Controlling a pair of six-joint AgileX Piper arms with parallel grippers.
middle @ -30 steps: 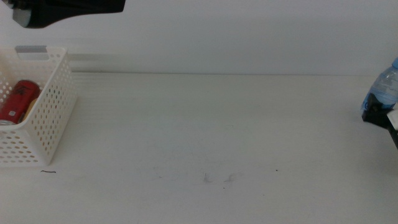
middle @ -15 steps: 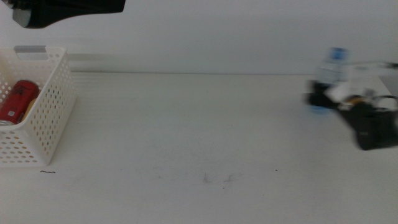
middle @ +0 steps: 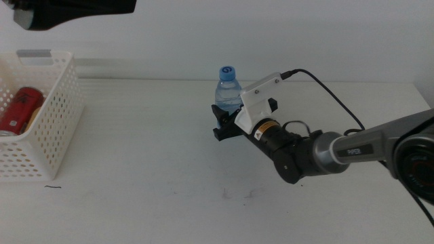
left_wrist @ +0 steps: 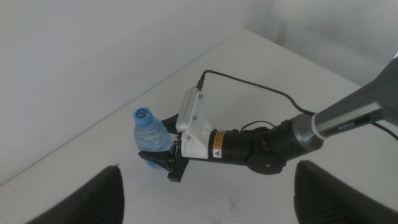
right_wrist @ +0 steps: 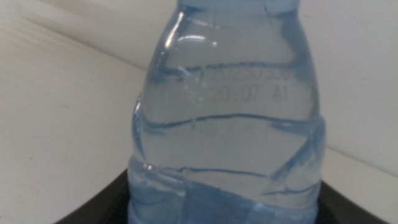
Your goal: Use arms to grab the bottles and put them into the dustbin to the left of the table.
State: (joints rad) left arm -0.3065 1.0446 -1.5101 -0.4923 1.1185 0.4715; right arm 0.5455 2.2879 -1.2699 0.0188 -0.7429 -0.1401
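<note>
Water bottle (middle: 228, 92) upright, clamped in right pincer (middle: 224, 123), mid-table.

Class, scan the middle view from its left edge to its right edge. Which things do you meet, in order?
Red can in the white basket → water bottle held upright by the right gripper → right arm reaching in from the right edge.

Bare table (middle: 149, 149) lies between my right gripper (middle: 226, 122) and the bin (middle: 51, 129). My left arm (middle: 74, 10) hangs above the bin.
</note>
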